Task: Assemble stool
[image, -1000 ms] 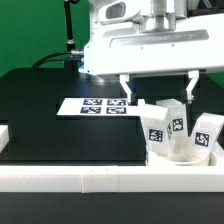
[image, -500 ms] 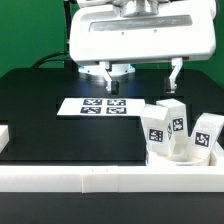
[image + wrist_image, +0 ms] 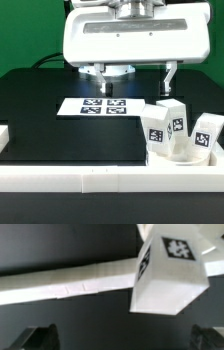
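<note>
The gripper [image 3: 137, 76] is seen spread wide in the ext. view, nothing held betw. the fingers [image 3: 170, 76] and nothing touched; it is hung above the black table [image 3: 60, 120], over a bare part of it. The fingers are dark and slim under a broad white, smooth-cased body. In the wrist view only two dark fingertips [image 3: 40, 336] are caught at the frame edge, well apart. The stool parts are found at the ext. view's right, near the front rail [image 3: 100, 177]: three legs [image 3: 172, 115] stood upright on the round seat [image 3: 180, 152], all matte white plastic. The legs are rectangular blocks w/ black-and-white square tags on their faces. In the wrist view one leg [image 3: 168, 272] is shown close, tilted, tags on its sides, w/ a long white rail [image 3: 70, 279] lying beyond it.
</note>
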You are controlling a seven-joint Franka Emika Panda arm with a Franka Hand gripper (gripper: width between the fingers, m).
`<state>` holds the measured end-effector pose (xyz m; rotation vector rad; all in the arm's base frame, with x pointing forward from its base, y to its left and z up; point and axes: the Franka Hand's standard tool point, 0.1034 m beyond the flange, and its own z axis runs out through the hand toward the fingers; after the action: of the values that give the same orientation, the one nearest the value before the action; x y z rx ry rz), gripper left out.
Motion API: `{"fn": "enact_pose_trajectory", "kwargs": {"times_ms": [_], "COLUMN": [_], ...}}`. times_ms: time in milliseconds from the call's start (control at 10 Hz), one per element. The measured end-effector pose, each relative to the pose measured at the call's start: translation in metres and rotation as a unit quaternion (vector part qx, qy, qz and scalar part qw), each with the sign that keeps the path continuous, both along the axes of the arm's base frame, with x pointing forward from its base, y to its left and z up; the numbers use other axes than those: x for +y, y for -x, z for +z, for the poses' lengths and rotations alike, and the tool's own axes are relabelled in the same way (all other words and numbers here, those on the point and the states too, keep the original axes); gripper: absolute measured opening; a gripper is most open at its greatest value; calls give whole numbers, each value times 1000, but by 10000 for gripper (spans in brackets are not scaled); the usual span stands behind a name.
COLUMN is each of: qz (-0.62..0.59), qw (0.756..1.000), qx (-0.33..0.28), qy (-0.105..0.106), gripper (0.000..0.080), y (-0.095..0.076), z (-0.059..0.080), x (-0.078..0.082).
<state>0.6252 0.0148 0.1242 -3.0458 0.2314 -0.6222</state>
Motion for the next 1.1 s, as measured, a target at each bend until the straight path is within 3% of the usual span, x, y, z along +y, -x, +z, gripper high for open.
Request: {"fn": "enact_pose_trajectory", "kwargs": {"times_ms": [200,300,600,700,900,1100], "qz": [1,17,36,36,65,194], "qw": [1000,997,977,981,980,964], "qx": [3,73,207,187,187,182], "qy": [0,-15,-43,-37,-29,8], "gripper": [650,650,650,650,650,650], "y": [0,6,2,-6,-4,-7], "z": [-1,-6,-1,0,-2,-4], "x": [0,6,5,4,4,14]}}
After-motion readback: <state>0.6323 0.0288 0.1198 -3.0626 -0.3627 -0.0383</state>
